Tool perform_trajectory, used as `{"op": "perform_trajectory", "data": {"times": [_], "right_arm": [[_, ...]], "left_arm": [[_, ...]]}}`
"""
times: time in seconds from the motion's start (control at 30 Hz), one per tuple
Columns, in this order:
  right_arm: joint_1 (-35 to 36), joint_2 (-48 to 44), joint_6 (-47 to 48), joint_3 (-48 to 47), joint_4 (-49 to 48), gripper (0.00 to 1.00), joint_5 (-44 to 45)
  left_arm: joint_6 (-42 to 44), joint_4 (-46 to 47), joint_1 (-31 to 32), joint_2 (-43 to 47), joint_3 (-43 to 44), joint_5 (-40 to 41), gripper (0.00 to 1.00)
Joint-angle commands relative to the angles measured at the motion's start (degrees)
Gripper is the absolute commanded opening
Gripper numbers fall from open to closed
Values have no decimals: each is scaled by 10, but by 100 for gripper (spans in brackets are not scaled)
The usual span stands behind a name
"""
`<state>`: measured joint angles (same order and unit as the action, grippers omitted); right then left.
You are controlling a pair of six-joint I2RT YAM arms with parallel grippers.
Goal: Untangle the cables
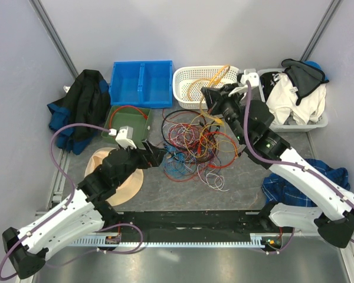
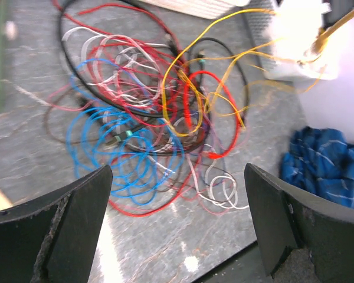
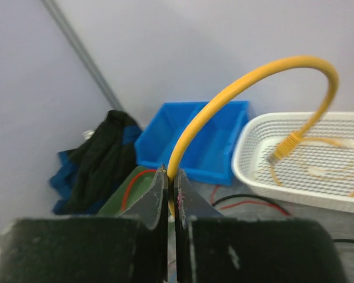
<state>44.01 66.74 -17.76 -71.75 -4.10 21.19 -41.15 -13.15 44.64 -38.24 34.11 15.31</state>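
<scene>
Here's the pile: the cables (image 1: 192, 147) sit in one loose tangle on the grey surface (image 1: 236, 183), just in front of the white basket (image 1: 189, 79). Red, blue, white, black and yellow loops all cross one another. In the left wrist view the blue coils lie on the side of the heap away from the basket, with red strands running through the middle.

Over to the right gripper (image 3: 171, 177): its jaws are pinched tight on a yellow cable (image 3: 224, 97), held high above the table. The cable arcs up out of the gripper and curls over. Its plug end hangs above the basket's mesh floor, where more yellow loops lie.

The left gripper (image 2: 178, 177) is further out from the basket, at the near-left edge of the tangle. Its jaws are spread wide with nothing between them, and the heap lies just beyond its fingertips.

Left of the basket and touching it is a blue bin (image 1: 141, 82). In front of that bin a green tray (image 1: 115, 118) holds a single red cable (image 1: 128, 112) in a loop. A dark jacket (image 1: 82, 103) is heaped further left of the basket.
</scene>
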Motion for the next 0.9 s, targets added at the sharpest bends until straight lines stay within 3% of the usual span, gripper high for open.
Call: {"op": "perform_trajectory", "data": {"times": [0.0,0.17,0.3,0.37,0.5,0.57,0.6,0.73,0.8,0.83,0.87], "right_arm": [[0,-42,-82,32,-86,0,-131],[0,-68,-186,58,-120,0,-203],[-2,-92,-274,61,-133,0,-236],[-6,-101,-306,64,-144,0,-249],[-20,-100,-408,85,-178,0,-313],[-37,-102,-487,100,-240,0,-382],[-45,-109,-499,102,-264,0,-398],[-53,-125,-431,74,-152,0,-379],[-68,-90,-523,107,-240,0,-446],[-85,-85,-574,144,-379,0,-469],[-128,-93,-634,159,-437,0,-482]], "left_arm": [[-18,207,3,25,-59,-51,100],[-29,491,4,34,-192,-42,100],[8,539,11,-23,-176,-32,100],[18,609,20,-44,-171,-30,100],[87,722,38,-95,-156,-37,100],[102,752,43,-105,-141,-55,100],[109,754,44,-112,-135,-60,100],[115,755,53,-123,-146,-37,100],[117,754,55,-123,-164,-19,100],[116,754,55,-121,-171,-12,100],[116,753,56,-119,-176,-3,100]]}}
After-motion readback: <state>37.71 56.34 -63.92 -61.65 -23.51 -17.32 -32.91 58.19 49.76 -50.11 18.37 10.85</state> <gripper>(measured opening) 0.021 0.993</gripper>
